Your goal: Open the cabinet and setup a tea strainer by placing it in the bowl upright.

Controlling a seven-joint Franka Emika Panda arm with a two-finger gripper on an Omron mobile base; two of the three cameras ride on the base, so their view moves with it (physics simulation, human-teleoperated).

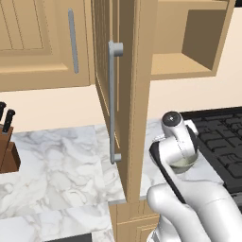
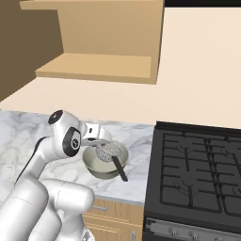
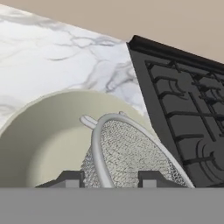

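Gripper (image 2: 96,141) sits low over the bowl (image 2: 94,165), jaws open around the rim of the tea strainer (image 2: 109,151). In hand view the two fingertips (image 3: 70,178) stand either side of the strainer's metal rim (image 3: 98,148), mesh cup just ahead of the jaws and inside the bowl (image 3: 48,131). Strainer is tilted, not upright: mesh leans over the bowl's stove-side edge, and its thin dark handle (image 2: 119,169) runs down past the bowl rim on the side away from the gripper, toward the counter front.

Bowl rests on the marble counter (image 2: 28,127) directly under the jaws, just beside the black stove (image 2: 197,164), which lies to the far side of the strainer from the hand.

Cabinet (image 1: 189,42) stands open above and behind the gripper; its door (image 1: 106,85) w/ long grey bar handle (image 1: 112,101) is swung out edge-on, well off to the arm's left. Knife block (image 1: 7,142) at far left of counter.
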